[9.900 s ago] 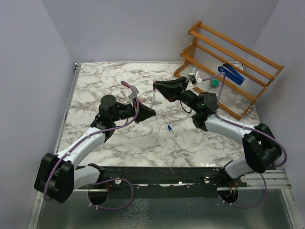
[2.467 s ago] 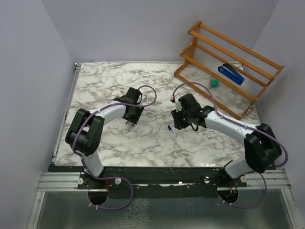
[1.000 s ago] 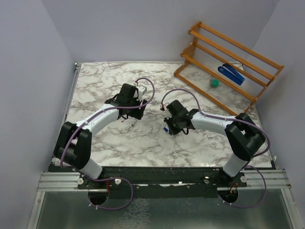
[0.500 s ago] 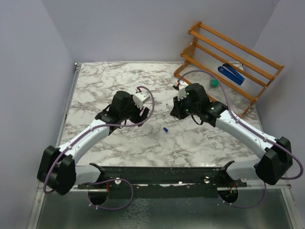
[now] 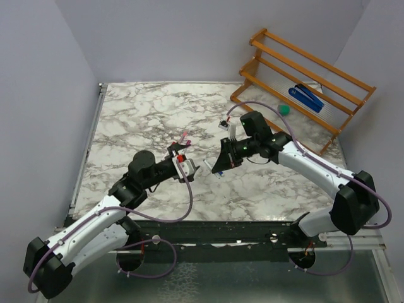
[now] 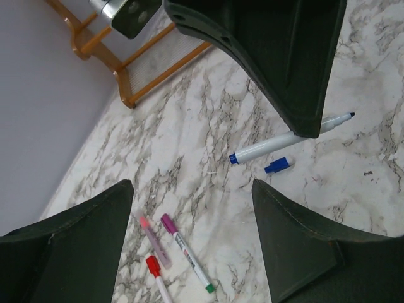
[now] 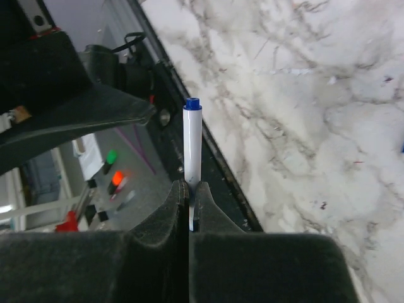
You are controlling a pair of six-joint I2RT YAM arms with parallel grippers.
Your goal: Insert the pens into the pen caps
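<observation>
We find the right pincer (image 7: pixel 189 189) clamped on a blue-ended pen (image 7: pixel 191 136). Its long axis runs out past the fingertips, blue end toward the left pincer (image 6: pixel 191 188), whose jaws stand apart. A blue cap (image 6: pixel 278 165) lies on the bench (image 6: pixel 208 113) just beneath the right pincer.

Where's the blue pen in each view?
Top: pen near centre, in right end effector.
Left wrist: pen right of centre, blue cap just below.
Right wrist: pen centre, upright.
Shared landmark: the right end effector gripping it.
</observation>
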